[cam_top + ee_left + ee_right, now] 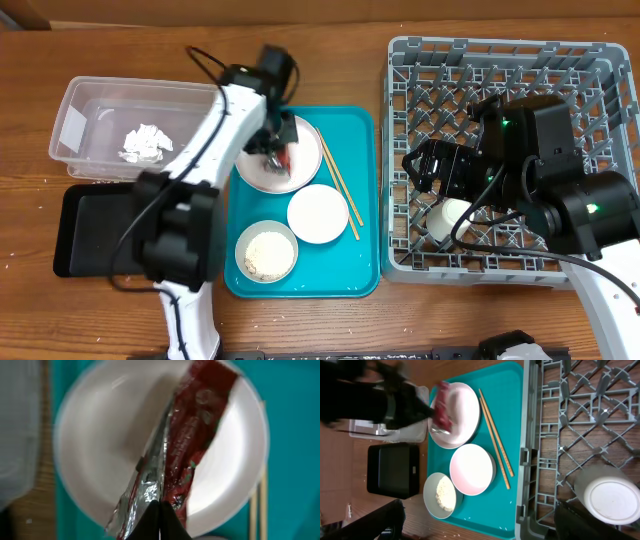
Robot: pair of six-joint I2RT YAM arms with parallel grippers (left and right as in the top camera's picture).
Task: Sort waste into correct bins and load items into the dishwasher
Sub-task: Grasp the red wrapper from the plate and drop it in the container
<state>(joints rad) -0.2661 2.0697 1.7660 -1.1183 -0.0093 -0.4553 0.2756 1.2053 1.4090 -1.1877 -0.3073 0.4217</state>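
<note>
My left gripper (277, 150) is over the white round plate (300, 172) on the teal tray. In the left wrist view its jaws (160, 506) are shut on the red wrapper (196, 435), which has a silver inner side and stretches across the plate (105, 445). My right gripper (424, 165) is open and empty over the left part of the grey dish rack (600, 60). Its fingers are spread wide in the right wrist view (475, 527). A small white cup (453, 216) sits upside down in the rack, also seen in the right wrist view (608, 501).
The clear tub (80, 100) holds a white tissue wad (145, 143). The black tray (95, 235) lies in front of it. On the teal tray (350, 285) are an empty white bowl (318, 213), a bowl of rice (266, 250) and chopsticks (340, 185). Loose rice grains lie near the tray's front edge (507, 505).
</note>
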